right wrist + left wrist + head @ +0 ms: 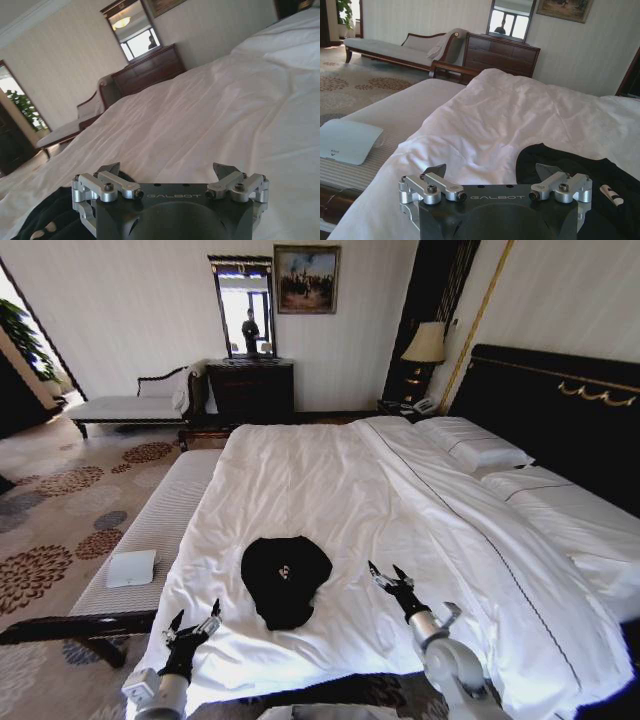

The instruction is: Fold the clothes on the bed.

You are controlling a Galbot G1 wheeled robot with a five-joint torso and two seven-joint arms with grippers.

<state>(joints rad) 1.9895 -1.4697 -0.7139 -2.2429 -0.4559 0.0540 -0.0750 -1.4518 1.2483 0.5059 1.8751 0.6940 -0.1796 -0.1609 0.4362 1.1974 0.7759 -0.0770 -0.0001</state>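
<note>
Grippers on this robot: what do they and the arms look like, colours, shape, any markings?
Both match. The left gripper and right gripper each have a black body lettered GALBOT in grey, silver bolted linkage brackets, and two dark pointed fingers. In the head view the arms are silver-grey rounded segments ending in black wrists.

A narrow white-cushioned bench point(160, 525) is set along the foot of the bedding, and a flat white device point(131, 568) is laid on it. A dark wooden dresser point(251, 388) is placed against the far wall, with a mirror point(243, 306) mounted above it and a framed painting point(306, 279) hung just beside. A chaise longue point(130, 405) is positioned near the dresser, and a lit lamp point(425, 344) is seen on the nightstand. The floor is covered by a floral-patterned carpet point(60, 505).
</note>
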